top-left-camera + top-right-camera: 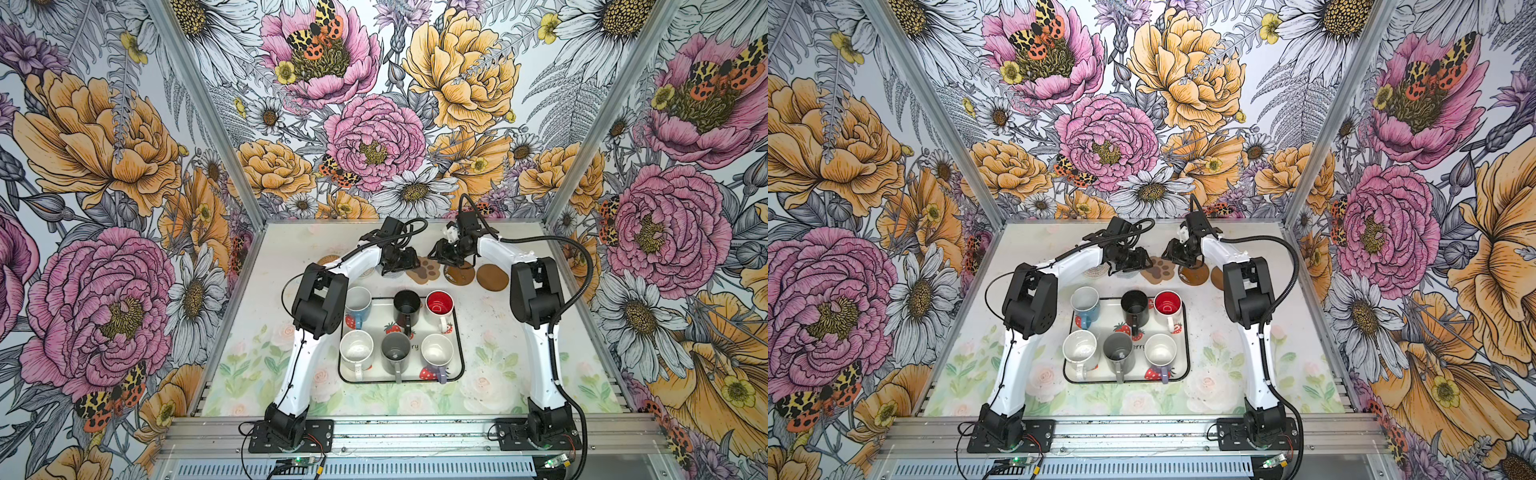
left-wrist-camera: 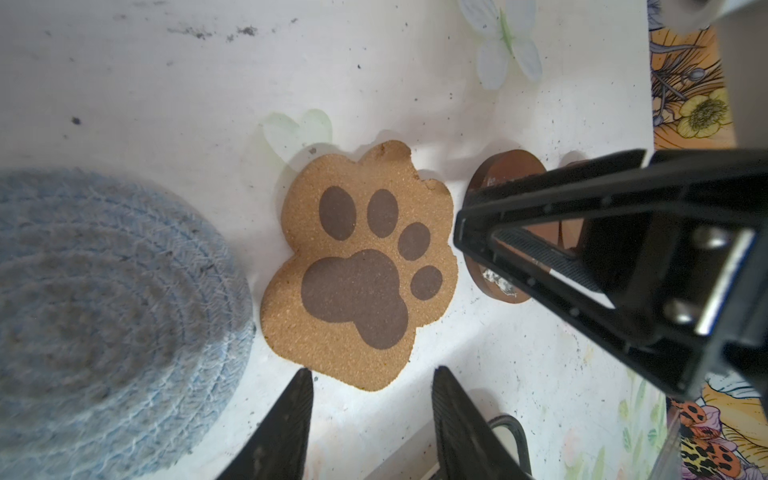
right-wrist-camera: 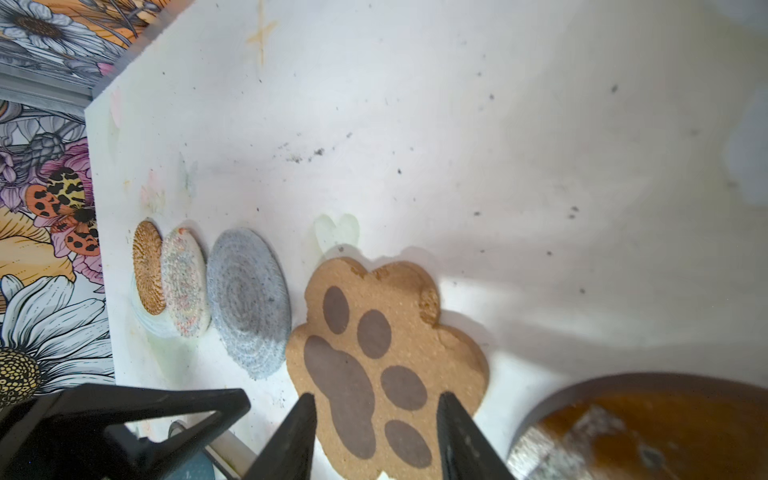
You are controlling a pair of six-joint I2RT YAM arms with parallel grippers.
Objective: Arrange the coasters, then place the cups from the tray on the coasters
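The paw-shaped coaster [image 1: 424, 270] lies flat on the bench [image 1: 486, 328], upper middle of both top views, between the left end effector [image 2: 372, 374] and the right end effector [image 3: 378, 397]. Both stand with jaws apart, gripping nothing.

Behind the paw coaster [image 1: 424, 270] the table [image 1: 299, 243] lies bare, room for a gripper. Beside it, the left gripper [image 2: 370, 374] and right gripper [image 3: 376, 399] crowd close. In front, cups [image 1: 406, 307] fill the tray [image 1: 460, 345].

On the far bench [image 1: 498, 324] lie, left to right, the rattan coaster [image 3: 147, 268], whitish coaster [image 3: 185, 282], grey-blue coaster [image 3: 249, 303], paw coaster [image 1: 424, 270] and two brown discs [image 1: 459, 275] [image 1: 492, 277], while six mugs [image 1: 406, 307] stand upright on the nearer strawberry tray [image 1: 378, 320].
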